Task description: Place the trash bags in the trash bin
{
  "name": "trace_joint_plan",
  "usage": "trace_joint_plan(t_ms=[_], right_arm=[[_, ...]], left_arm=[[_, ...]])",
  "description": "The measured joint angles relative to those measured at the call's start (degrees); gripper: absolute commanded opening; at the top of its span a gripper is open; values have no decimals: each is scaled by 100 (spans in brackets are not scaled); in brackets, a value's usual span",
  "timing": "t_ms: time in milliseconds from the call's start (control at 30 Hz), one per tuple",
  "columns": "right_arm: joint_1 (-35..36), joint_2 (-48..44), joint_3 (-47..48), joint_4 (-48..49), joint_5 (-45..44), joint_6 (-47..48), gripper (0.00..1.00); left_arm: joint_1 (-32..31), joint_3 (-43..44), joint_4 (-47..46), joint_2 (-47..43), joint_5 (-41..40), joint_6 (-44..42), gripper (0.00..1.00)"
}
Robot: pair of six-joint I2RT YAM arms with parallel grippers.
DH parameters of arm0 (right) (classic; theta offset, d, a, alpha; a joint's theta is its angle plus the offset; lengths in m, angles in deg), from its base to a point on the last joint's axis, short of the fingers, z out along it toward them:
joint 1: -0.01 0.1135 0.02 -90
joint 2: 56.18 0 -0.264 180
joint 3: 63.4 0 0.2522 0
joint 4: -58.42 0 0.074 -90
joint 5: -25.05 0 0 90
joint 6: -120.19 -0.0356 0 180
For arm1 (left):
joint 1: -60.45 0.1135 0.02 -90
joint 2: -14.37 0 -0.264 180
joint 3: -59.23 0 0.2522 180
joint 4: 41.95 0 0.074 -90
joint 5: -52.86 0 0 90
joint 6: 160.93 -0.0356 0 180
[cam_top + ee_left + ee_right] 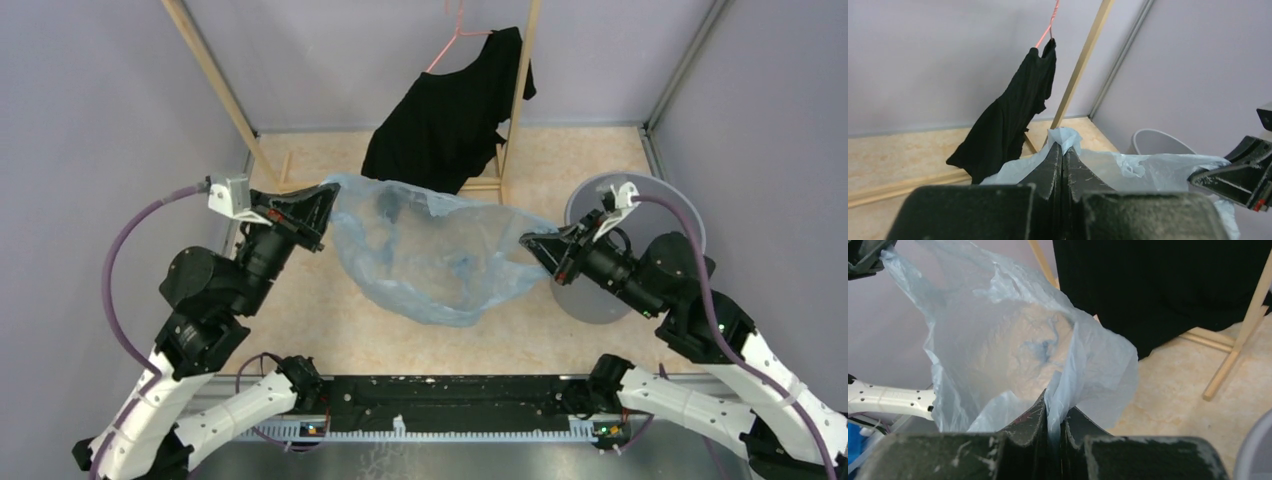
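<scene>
Left of the grey trash bin (592, 300), seen from above, the wrinkled, translucent pale blue trash bag (430, 255) hangs stretched open between the left gripper (325, 205) and the right gripper (530, 245). In the left wrist view, closed fingers (1050, 170) pinch its crumpled edge. In the right wrist view, fingers (1030, 420) clamp another fold.

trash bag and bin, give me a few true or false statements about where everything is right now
1. The trash bag is held stretched between the left hand and the right hand, each shut on an edge of it. True.
2. The trash bag already sits inside the trash bin. False: it hangs in the air to the left of the bin, fully outside it.
3. A black shirt hangs on a pink hanger from the wooden rack behind the bag. True.
4. The trash bin lies tipped on its side. False: it stands upright by the right arm, mouth up.
</scene>
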Motion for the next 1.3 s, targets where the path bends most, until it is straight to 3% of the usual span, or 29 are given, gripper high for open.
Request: trace_joint_plan(t_ms=[100, 267, 433, 567, 633, 800, 867, 967, 1067, 1167, 1300], right_arm=[[0, 4, -415, 212, -17, -291, 13], [0, 761, -667, 162, -44, -549, 37], [0, 1888, 358, -785, -505, -214, 69], [0, 2109, 1353, -1698, -1580, 85, 92], [0, 2059, 1580, -2079, -2131, 59, 98], [0, 1985, 1519, -2911, -3180, -177, 96], [0, 2026, 1344, -3091, -3397, -282, 89], [0, 2159, 1080, -3263, -3530, -378, 64], [0, 2275, 892, -3285, -3536, -365, 55], [0, 2273, 804, -3213, -3517, -269, 34], [-2, 2260, 721, -3003, -3292, -74, 13]], left_arm=[[0, -90, -175, 236, -240, -225, 0], [0, -452, -166, 627, -1375, -684, 0], [20, -1187, -245, 267, -2441, -1056, 0], [210, -1451, -330, -129, -2651, -1163, 0], [319, -1447, -455, -168, -2693, -1180, 0], [804, -1449, -479, -31, -2367, -1095, 0], [1058, -1449, -466, 57, -2140, -1021, 0], [1305, -1449, -426, 153, -1875, -920, 0], [1381, -1456, -400, 175, -1738, -872, 0], [1394, -1475, -400, 170, -1698, -852, 0], [1410, -1484, -398, 173, -1679, -852, 0]])
